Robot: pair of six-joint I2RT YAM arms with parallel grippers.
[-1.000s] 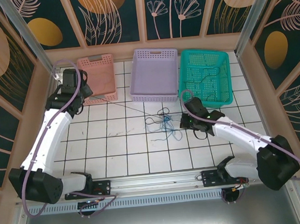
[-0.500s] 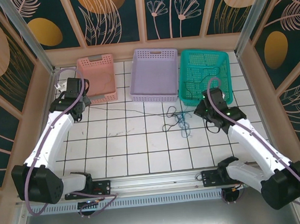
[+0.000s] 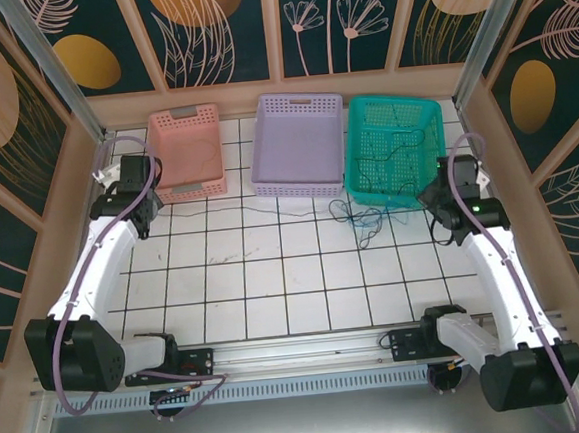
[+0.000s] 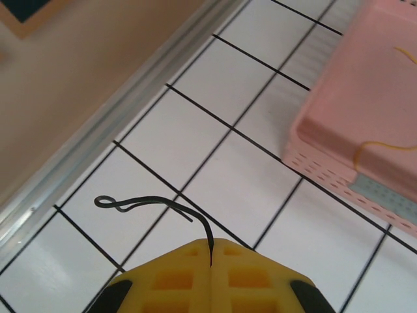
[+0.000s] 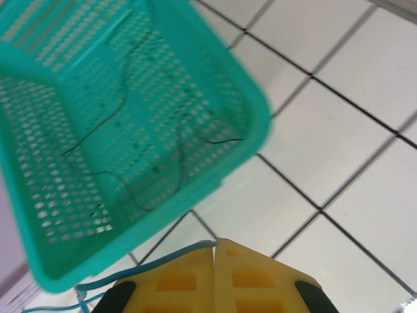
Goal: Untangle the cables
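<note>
**Fig.** Tiled table, top + wrist views.
- Near-mid L: left gripper, fingers pressed together, pinching end of black wire; wire runs slack to R across tiles.
- Mid R: right gripper, fingers pressed together on blue strand.
- Between: cables, small knot just in front of teal basket, nearer R arm.
- Far: dark wire in teal basket; yellow wire in pink basket.
- Est. progress: partway. Two wires apparently sorted, knot left to pull apart.
- Strand count in knot too fine to tell.
</note>
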